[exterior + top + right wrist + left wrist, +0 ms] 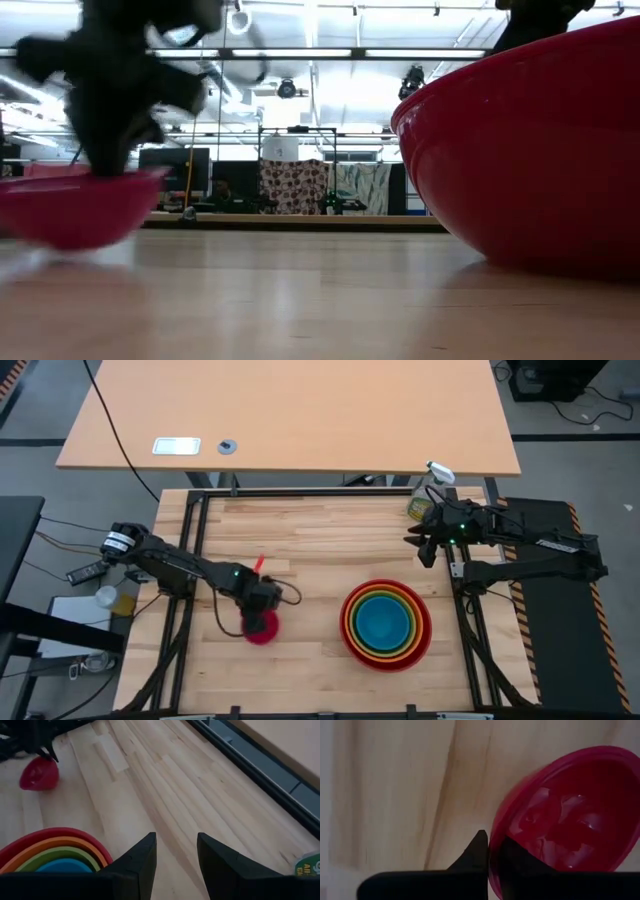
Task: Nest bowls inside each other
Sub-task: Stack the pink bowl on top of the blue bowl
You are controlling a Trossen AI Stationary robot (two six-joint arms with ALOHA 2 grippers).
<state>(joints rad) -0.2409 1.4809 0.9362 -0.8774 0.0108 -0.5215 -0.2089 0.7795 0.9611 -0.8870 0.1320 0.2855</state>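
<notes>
A robotics lab: two dark arms bolted to a black frame (190, 540) around a butcher-block table (320, 550), cables trailing on grey floor, strip lights (300, 52) and monitors across the far room.

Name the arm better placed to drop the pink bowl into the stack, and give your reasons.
Left. The left gripper is already shut on the rim of the pink bowl. The right gripper hangs open and empty at the table's far right edge, away from that bowl and behind the stack.
</notes>
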